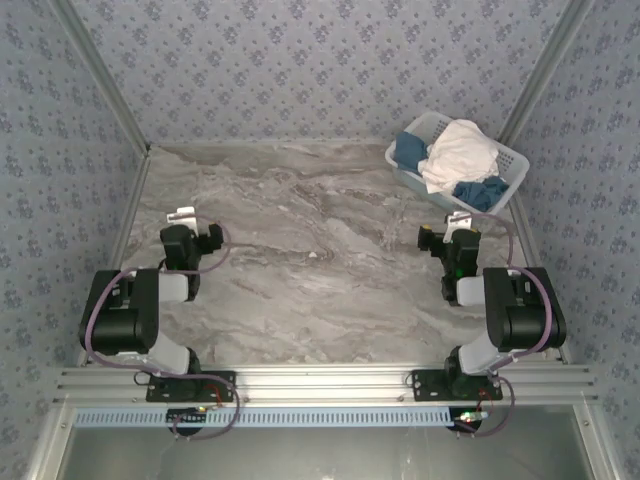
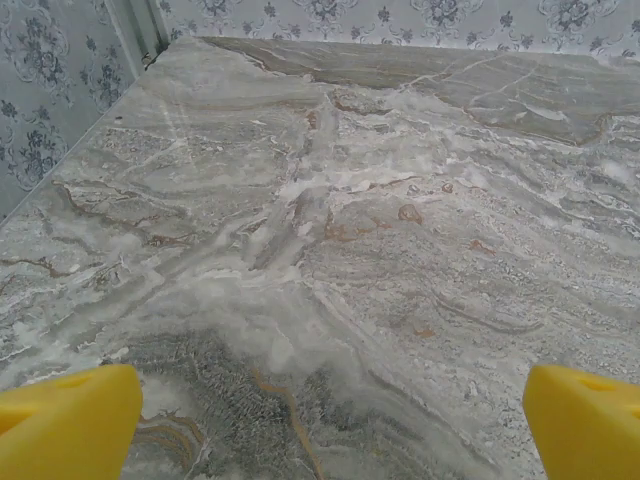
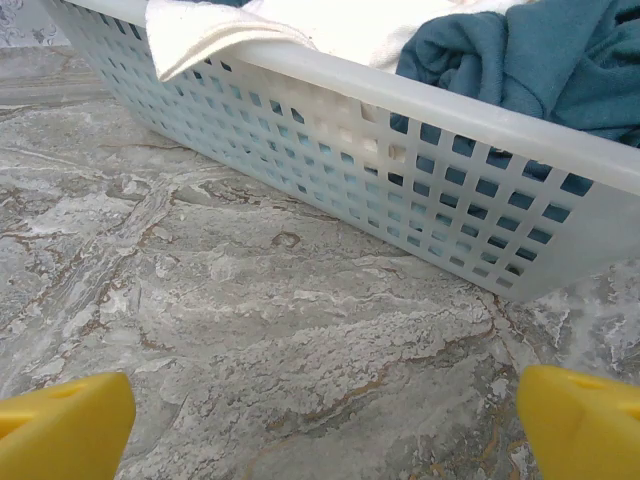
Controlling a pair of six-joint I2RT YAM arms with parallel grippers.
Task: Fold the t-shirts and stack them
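Work has not started: the soft, crumpled t-shirts [image 1: 460, 150], 1 big cream-white one and some dark teal ones, all lie heaped and unfolded in the white basket [image 3: 350, 130] at the far right corner of the surface [image 1: 320, 260], while the left gripper [image 2: 330, 420] and right gripper [image 3: 325, 420] both gape wide, holding nothing.

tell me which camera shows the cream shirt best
The top external view: the cream-white t-shirt lies heaped in the basket, its whole top visible between teal t-shirts. The right wrist view catches a corner draped over the rim, close up.
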